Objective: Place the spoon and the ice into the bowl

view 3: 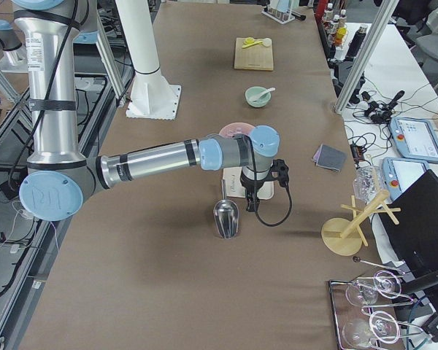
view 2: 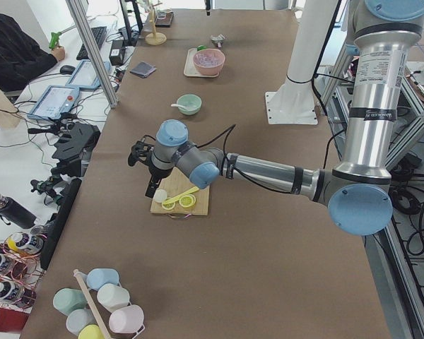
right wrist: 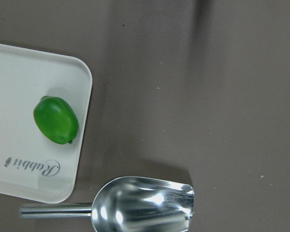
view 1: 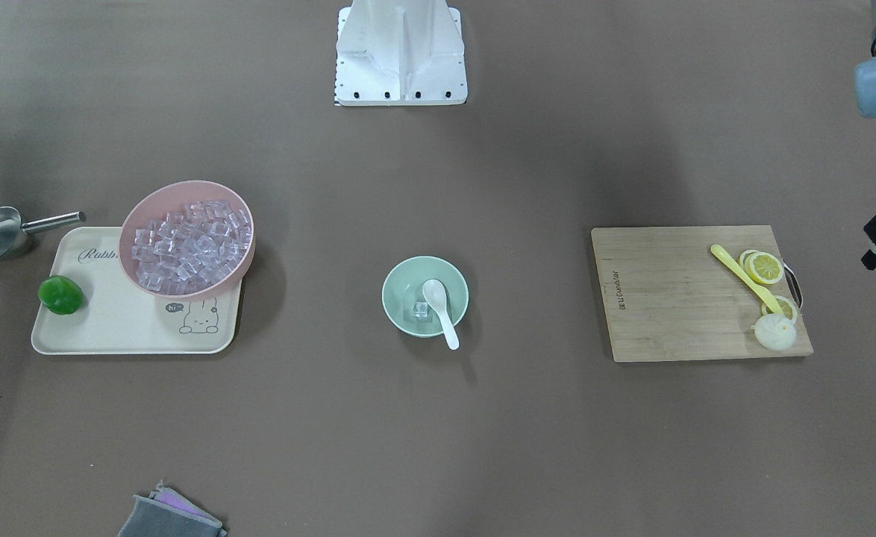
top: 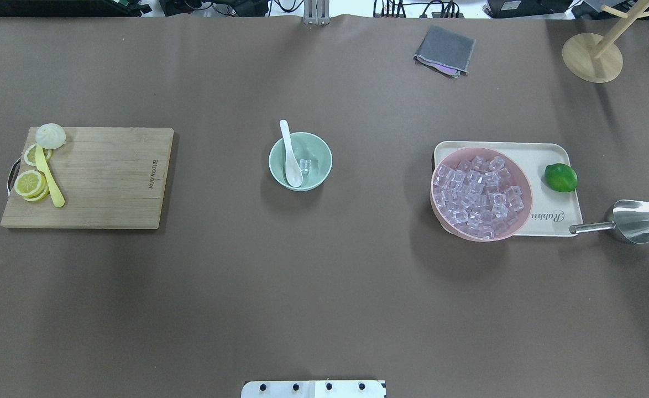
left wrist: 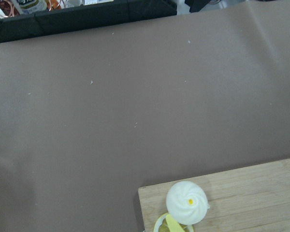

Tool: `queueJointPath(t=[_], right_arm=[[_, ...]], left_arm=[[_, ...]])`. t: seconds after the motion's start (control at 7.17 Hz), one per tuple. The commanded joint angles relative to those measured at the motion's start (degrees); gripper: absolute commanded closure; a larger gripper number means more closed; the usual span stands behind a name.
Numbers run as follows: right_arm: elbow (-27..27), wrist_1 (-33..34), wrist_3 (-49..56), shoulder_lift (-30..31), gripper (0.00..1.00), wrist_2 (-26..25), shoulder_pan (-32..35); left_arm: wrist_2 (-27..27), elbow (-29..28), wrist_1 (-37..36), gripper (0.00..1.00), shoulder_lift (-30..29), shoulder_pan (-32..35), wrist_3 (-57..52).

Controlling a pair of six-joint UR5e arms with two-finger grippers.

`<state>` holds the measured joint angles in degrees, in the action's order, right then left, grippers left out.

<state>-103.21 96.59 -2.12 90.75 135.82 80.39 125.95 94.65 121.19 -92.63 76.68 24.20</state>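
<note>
The mint-green bowl (top: 272, 161) is sitting in the middle of the desk (top: 324, 287), and the white spoon (top: 289, 156) is already lying in it, scoop down inside and handle leaning over the rim on the side away from the robot. One clear ice cube (top: 304, 165) is resting on the bowl's bottom, just beside the scoop.

Off towards the robot's right, a pink bowl (top: 435, 207) heaped with more ice cubes is standing on a cream tray (top: 545, 213), overhanging its edge, with a green lime (top: 560, 177) on the tray's far end. A metal scoop (top: 634, 221) is lying on the desk, its handle touching the tray's corner. The right fingers (view 3: 252, 198) are hanging over that scoop, well apart from the mint-green bowl; I cannot tell whether they are apart or together.

On the robot's left, a wooden cutting board (top: 109, 177) is carrying lemon slices (top: 29, 183), a long yellow utensil (top: 48, 179) and a white bun (top: 50, 135). The left fingers (view 2: 151, 185) are hovering by the bun end of the board, and their state is not clear to me either. A grey cloth (top: 445, 51) is lying near the desk's far edge.
</note>
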Motion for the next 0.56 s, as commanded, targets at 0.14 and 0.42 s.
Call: queueJointPath(t=[0.14, 0.42], right_arm=[[1.61, 0.00, 2.29, 0.74, 0.00, -2.92, 2.30], [3.53, 0.18, 11.39, 2.76, 0.00, -2.49, 4.42]], left_arm=[[0.79, 0.09, -3.92, 0.02, 4.47, 4.43, -5.81], [4.39, 0.01, -10.68, 0.02, 7.62, 8.21, -11.96]])
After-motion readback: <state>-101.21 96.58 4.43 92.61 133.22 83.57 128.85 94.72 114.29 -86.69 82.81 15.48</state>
